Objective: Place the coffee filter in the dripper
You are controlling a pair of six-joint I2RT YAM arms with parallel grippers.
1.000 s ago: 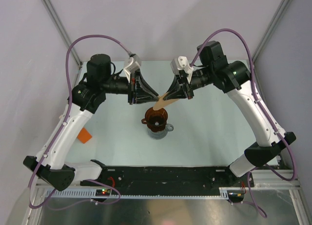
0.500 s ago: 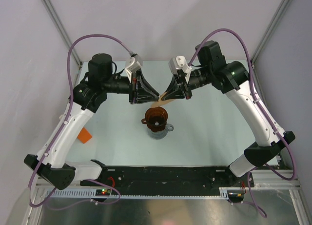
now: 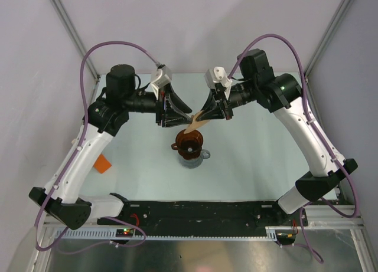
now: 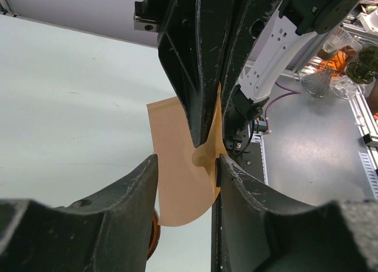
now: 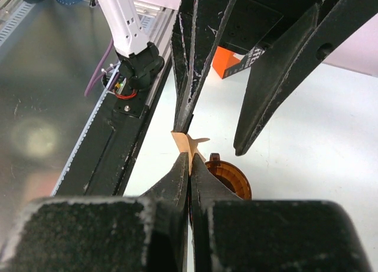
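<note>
Thin light-tan paper coffee filter (image 4: 177, 183): likely featherlight, floppy, easily creased; my right claw (image 5: 188, 160) pinches its edge, my left claw (image 4: 186, 161) spread.

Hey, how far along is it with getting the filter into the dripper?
Done: the filter is up off the table, held high above the dripper. In hand: the right pincer is shut on the filter, while the left pincer has its jaws apart around the paper, not clamping it. Left: lower the filter into the dripper, which looks empty, and release.
</note>
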